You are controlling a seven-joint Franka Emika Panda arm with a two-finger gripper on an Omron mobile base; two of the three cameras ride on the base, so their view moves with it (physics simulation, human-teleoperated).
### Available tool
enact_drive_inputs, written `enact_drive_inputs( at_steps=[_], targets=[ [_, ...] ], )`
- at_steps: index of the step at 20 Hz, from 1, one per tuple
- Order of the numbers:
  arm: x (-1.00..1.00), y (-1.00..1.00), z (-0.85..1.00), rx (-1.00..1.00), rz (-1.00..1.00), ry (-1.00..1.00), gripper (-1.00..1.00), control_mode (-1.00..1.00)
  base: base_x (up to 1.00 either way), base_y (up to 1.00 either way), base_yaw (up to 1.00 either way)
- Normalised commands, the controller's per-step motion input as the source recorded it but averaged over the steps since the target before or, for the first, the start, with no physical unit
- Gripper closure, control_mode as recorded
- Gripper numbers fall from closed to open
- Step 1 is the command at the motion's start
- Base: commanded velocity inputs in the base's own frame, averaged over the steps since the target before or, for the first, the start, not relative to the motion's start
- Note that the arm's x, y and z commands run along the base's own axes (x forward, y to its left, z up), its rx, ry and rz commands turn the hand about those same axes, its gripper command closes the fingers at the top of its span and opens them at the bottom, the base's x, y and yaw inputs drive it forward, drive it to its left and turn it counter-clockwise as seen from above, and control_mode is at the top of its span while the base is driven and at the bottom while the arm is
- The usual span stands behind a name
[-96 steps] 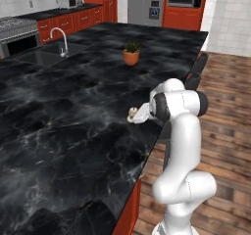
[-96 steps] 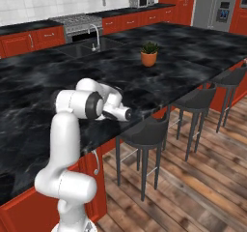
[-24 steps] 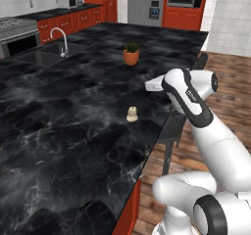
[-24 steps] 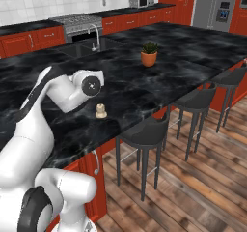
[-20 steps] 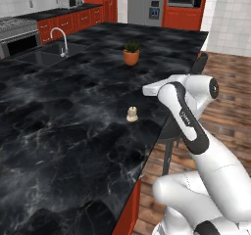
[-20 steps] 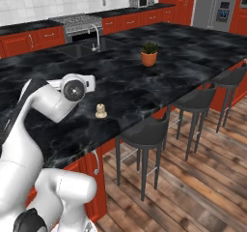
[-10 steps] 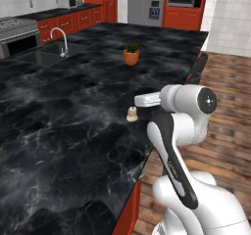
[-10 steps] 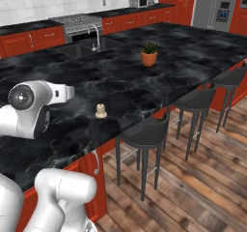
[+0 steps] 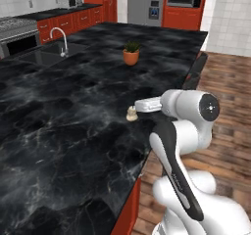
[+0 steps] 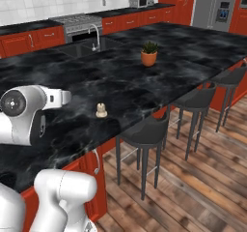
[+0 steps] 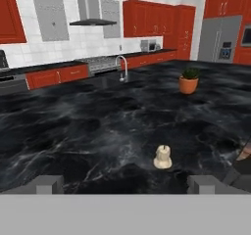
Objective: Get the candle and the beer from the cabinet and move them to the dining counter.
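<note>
candle sits upright on the dining counter, close to its right edge. Gripper is level, just right of the candle and slightly above, holding nothing; jaw gap not discernible here. Potted plant stands well beyond the candle, faucet far to the candle's upper left

I see dining counter cut off by frame at left and bottom. Candle too small for detail. Gripper fingertips fully in frame.
</note>
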Motion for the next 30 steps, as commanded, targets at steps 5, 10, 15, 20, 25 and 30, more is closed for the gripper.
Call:
enact_drive_inputs(
  at_steps=[5,10,15,20,25,30],
  targets=[
    [0.0,0.0,0.0,0.0,0.0,0.0,-1.0,1.0,-0.9,0.13,-0.05],
    [0.0,0.0,0.0,0.0,0.0,0.0,-1.0,1.0,-0.61,0.62,-0.03],
    [0.0,0.0,0.0,0.0,0.0,0.0,-1.0,1.0,-0.23,0.99,0.0],
    [0.0,0.0,0.0,0.0,0.0,0.0,-1.0,1.0,-0.02,1.0,0.0],
    [0.0,0.0,0.0,0.0,0.0,0.0,-1.0,1.0,0.02,1.0,0.0],
    [0.0,0.0,0.0,0.0,0.0,0.0,-1.0,1.0,0.03,1.0,0.0]
  ],
)
